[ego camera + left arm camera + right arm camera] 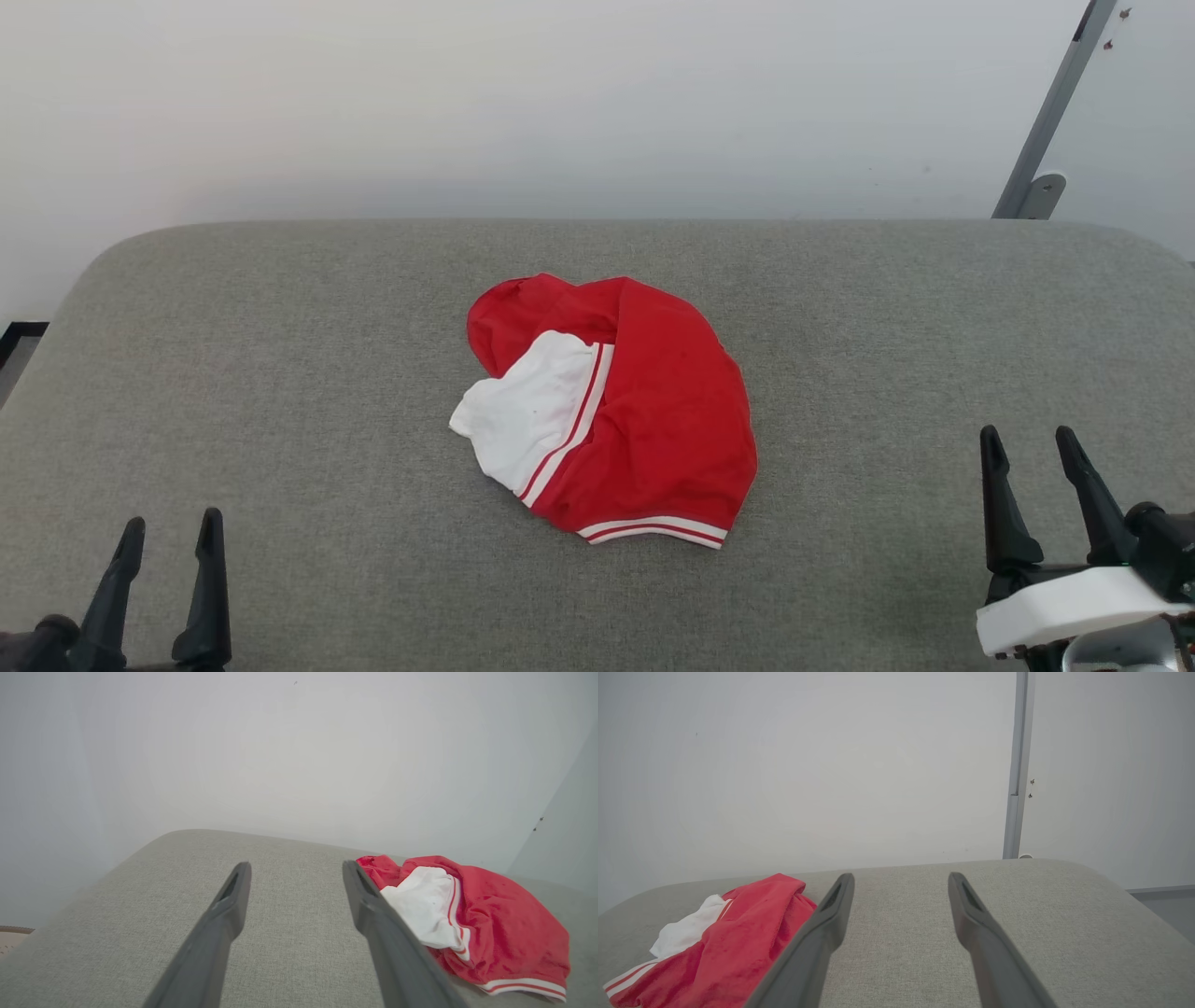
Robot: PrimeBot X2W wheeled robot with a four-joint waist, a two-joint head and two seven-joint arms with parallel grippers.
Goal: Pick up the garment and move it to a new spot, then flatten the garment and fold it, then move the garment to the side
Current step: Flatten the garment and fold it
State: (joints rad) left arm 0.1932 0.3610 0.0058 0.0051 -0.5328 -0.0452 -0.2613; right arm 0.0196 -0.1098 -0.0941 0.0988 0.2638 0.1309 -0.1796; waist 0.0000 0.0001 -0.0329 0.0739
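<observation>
- The garment lies crumpled in one heap near the middle of the grey padded desk. It is well apart from both grippers and nothing holds it.
- The left gripper stands at the near left of the desk and the right gripper at the near right. On both, the jaws are spread wide with nothing between them.
- I judge that the step in hand is the first one, to reach the heap and lift it, so the task is at its very beginning.
- For a good pick, it is better to aim at a part that is easy to read. The white sleeve end lies on top at the left side of the heap, and the striped hem band runs along the near edge.
- The left arm could take the sleeve side and the right arm the hem side. Each should come down from above with the jaws kept spread, then close on a thick fold and not on one loose layer.
- The fabric looks thin and soft, so it may slip out of a small pinch.
- The desk cover is cloth too, so the tips should not be pressed deep into it, or they may catch the cover.
- Lift straight up until the shirt hangs free, and only then carry it, so that it does not drag.
</observation>
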